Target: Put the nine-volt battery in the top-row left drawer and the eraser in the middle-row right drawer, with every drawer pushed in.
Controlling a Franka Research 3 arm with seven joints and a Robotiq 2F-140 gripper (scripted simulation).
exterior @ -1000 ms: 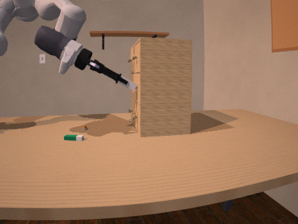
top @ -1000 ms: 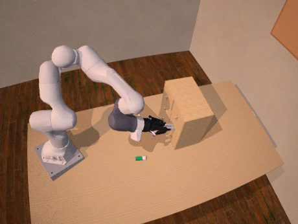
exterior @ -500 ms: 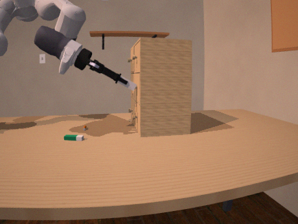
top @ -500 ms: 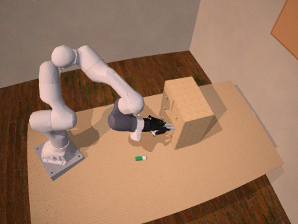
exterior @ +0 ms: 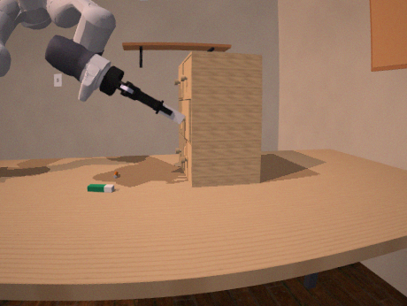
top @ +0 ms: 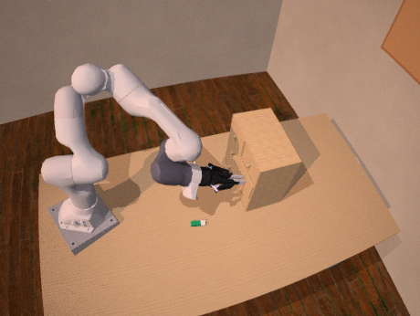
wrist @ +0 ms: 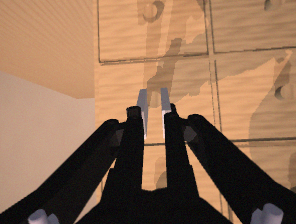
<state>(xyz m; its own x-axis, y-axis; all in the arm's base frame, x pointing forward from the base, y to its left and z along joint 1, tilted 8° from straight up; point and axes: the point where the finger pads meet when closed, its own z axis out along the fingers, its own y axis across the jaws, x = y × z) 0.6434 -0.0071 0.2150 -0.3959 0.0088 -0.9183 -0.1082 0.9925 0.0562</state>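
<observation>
The small wooden chest (top: 265,151) stands on the table with its drawer fronts facing my arm; it also shows in the exterior view (exterior: 226,119). All drawers I can see look pushed in, except the right one of the middle row, which is slightly out. My gripper (top: 239,179) reaches slanting down to the right drawer of the middle row (wrist: 155,100). Its fingertips stand narrow right where that drawer's knob sits, closed on the knob (exterior: 180,120), which the fingers mostly hide. The green-and-white eraser (top: 198,223) (exterior: 101,187) lies on the table in front of the chest. I cannot see the nine-volt battery.
A tiny dark thing with an orange top (exterior: 116,173) stands on the table in the arm's shadow. The arm's base (top: 82,219) is at the table's left end. A wall shelf (exterior: 177,46) hangs behind the chest.
</observation>
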